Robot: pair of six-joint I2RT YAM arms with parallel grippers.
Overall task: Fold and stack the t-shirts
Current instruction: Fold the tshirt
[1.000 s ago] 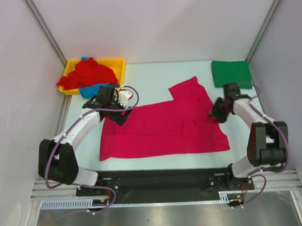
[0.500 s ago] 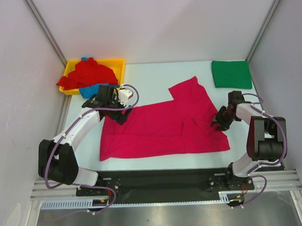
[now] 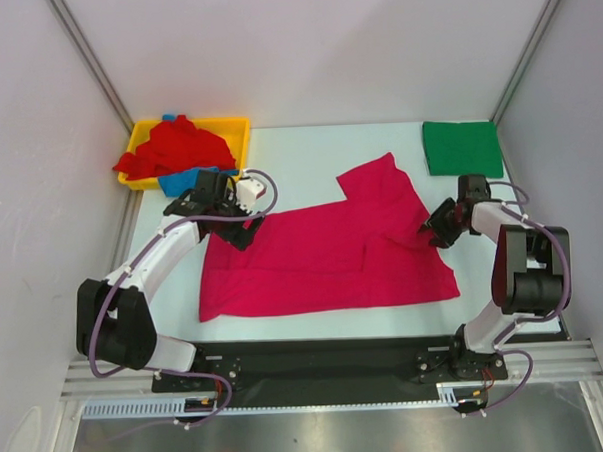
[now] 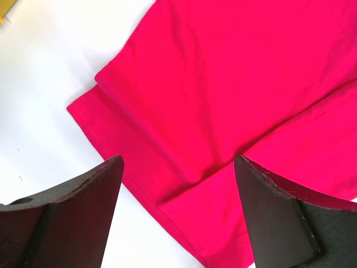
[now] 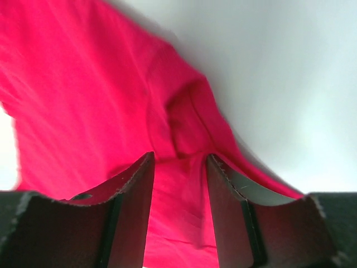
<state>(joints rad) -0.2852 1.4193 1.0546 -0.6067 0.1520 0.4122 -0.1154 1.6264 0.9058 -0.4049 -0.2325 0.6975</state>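
Observation:
A magenta-pink t-shirt lies spread flat in the middle of the table, one sleeve pointing to the far side. My left gripper is open just above its far-left corner; the left wrist view shows the gripper astride the shirt's hem. My right gripper is at the shirt's right edge. In the right wrist view the gripper is half open, with a raised fold of the shirt between its fingers. A green t-shirt lies folded at the far right.
A yellow tray at the far left holds a crumpled red shirt and a blue one. White walls close the table on three sides. The arm bases stand at the near edge.
My right gripper moved down and a little sideways at the shirt's right edge. My left gripper and the shirt have stayed put.

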